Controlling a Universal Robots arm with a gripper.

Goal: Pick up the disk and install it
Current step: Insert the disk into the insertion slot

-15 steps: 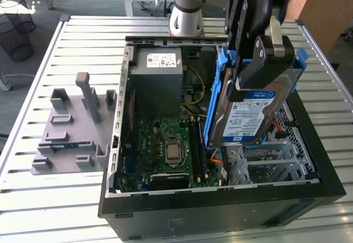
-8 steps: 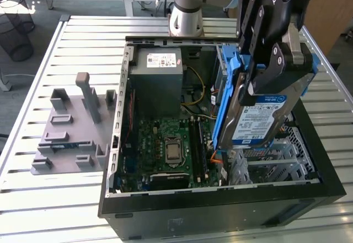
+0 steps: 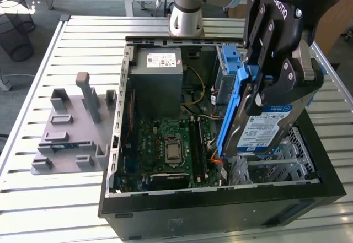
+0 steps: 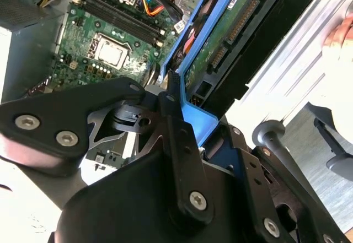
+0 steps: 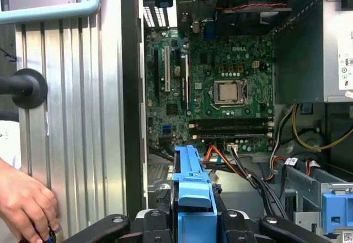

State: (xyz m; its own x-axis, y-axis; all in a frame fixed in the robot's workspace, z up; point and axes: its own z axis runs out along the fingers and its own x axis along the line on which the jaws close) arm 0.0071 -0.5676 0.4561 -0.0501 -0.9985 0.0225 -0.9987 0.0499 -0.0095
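Two jaws are shut tight on the disk (image 3: 268,130), pinching its blue rails. Disk hangs just under them, long side up & down, tipped a bit, above the grey bay (image 3: 287,163) at the exterior view's right of the open PC case (image 3: 209,210).

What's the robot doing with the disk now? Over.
Gripper: jaws shut on disk. Disk tilted over open case, not seated. Person's hand beside case.

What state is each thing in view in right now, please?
disk: held in the air, tilted on edge, not seated.
end effector: shut on the disk.
computer case: lying flat, side panel off.
blue latch piece: lying flat.
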